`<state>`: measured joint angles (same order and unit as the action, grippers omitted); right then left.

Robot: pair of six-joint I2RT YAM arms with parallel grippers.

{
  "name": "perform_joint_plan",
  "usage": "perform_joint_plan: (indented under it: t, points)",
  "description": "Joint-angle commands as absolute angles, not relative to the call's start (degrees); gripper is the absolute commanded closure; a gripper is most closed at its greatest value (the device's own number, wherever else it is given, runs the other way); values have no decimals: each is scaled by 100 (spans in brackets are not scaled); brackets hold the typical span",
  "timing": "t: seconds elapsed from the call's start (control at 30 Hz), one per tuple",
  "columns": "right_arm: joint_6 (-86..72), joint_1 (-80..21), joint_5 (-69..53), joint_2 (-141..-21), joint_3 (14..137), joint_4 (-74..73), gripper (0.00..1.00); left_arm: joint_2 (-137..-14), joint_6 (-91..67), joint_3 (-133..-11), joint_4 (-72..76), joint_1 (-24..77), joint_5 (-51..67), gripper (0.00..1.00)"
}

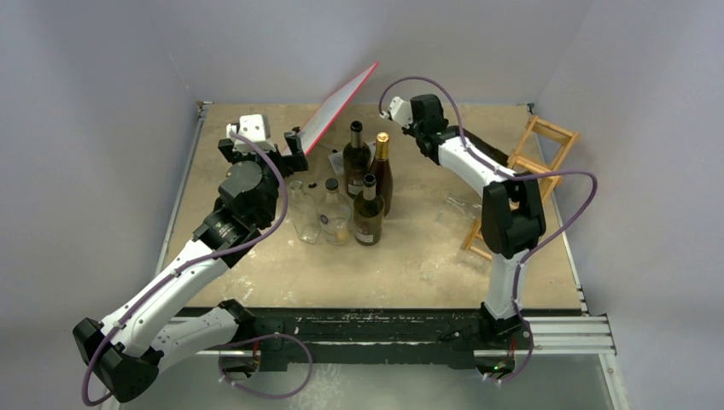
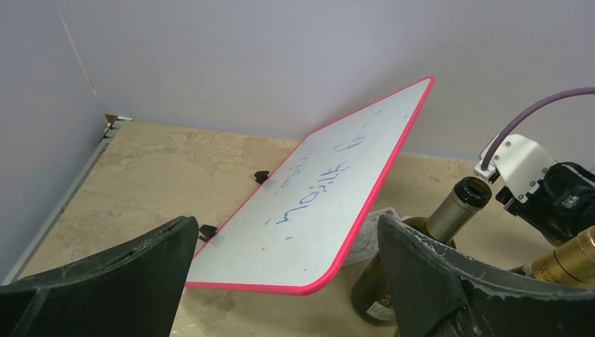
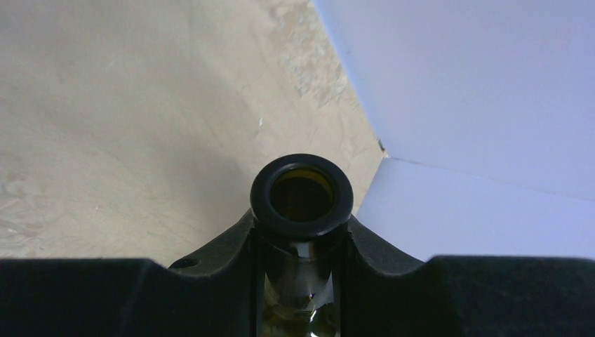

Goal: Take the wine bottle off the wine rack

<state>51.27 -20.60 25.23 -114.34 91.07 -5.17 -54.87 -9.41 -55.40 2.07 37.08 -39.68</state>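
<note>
The wine bottle (image 3: 302, 226) is a dark olive-glass one with a black lip. My right gripper (image 3: 302, 246) is shut on its neck just below the open mouth. Its body is cut off at the bottom of the right wrist view, and in the top view my right arm partly hides it. That right gripper (image 1: 416, 128) hangs over the back middle of the table. The wine rack (image 1: 555, 127), a light-brown wooden lattice, leans at the right side of the table, partly behind my right arm. My left gripper (image 2: 288, 226) is open, with nothing between its fingers.
A white board with a red edge (image 1: 341, 104) slants up at the back, just ahead of my left gripper (image 1: 294, 147). Several upright bottles (image 1: 369, 213), some of them clear, cluster mid-table. Walls close in the back and both sides.
</note>
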Motion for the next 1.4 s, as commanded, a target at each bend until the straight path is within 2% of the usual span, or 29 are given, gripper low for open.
perform_joint_plan:
  t: [0.0, 0.73, 0.93, 1.37]
  points:
    - [5687, -2082, 2565, -10652, 9329, 332, 100, -5469, -956, -5611, 383, 3649, -3920, 1]
    - [2681, -1989, -292, -8883, 8520, 723, 100, -5505, -1001, -5623, 358, 3647, -3863, 1]
    - [1952, -1890, -898, -8703, 8218, 1295, 100, -5487, -1020, -5638, 317, 3647, -3823, 1]
    - [431, -1890, -1320, -8953, 7100, 3835, 100, -5498, -1011, -5633, 329, 3647, -3841, 1]
